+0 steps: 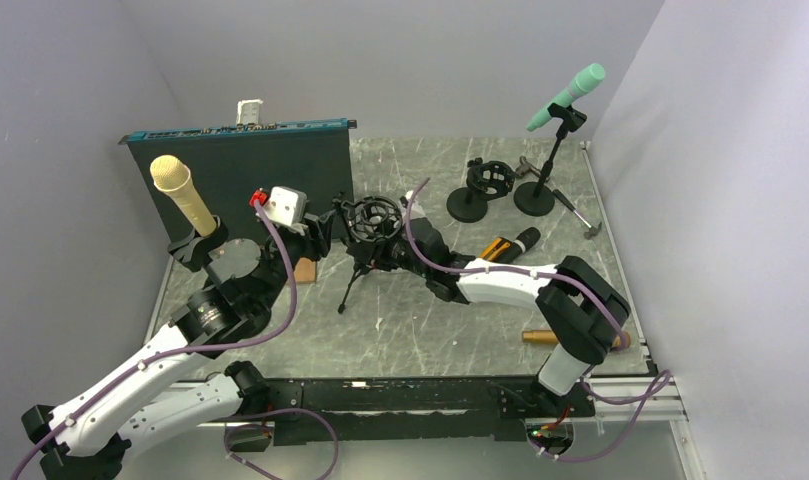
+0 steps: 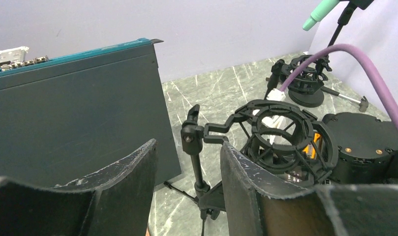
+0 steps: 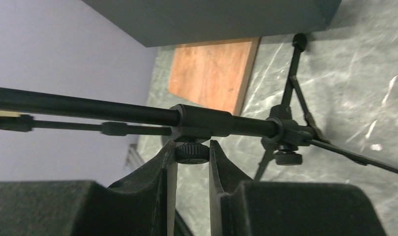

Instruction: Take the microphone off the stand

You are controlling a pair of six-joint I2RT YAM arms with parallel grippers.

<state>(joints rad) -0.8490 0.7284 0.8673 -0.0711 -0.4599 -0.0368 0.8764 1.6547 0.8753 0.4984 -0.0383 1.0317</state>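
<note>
Low on the stand (image 1: 358, 275), our right pincer (image 3: 191, 144) is drawn narrow, its two pads pinching the small knurled thumbscrew (image 3: 192, 153) under the collar of the post (image 3: 113, 112). From there the post runs one way to the tripod legs (image 3: 294, 69) on the bench (image 1: 430, 330). The other way it rises to the swivel joint (image 2: 188, 133), where a short arm carries the shock-mount cradle (image 2: 280, 129) out to the side.

The cradle is empty; behind it we make out a dark body with small pale lettering, which we take for part of our right hand (the struts hide most of it, so we cannot be sure). The cradle lies above our right pincer and off the post's line.

Our left pincer (image 2: 187, 147) stands partly open with nothing between its pads. The swivel joint is straight ahead of its gap, and the cradle is ahead and to its right, near but apart.

No microphone runs through the cradle's rings; they are open and empty. The left arm is the free one and near enough; the right looks placed to steady the stand.
</note>
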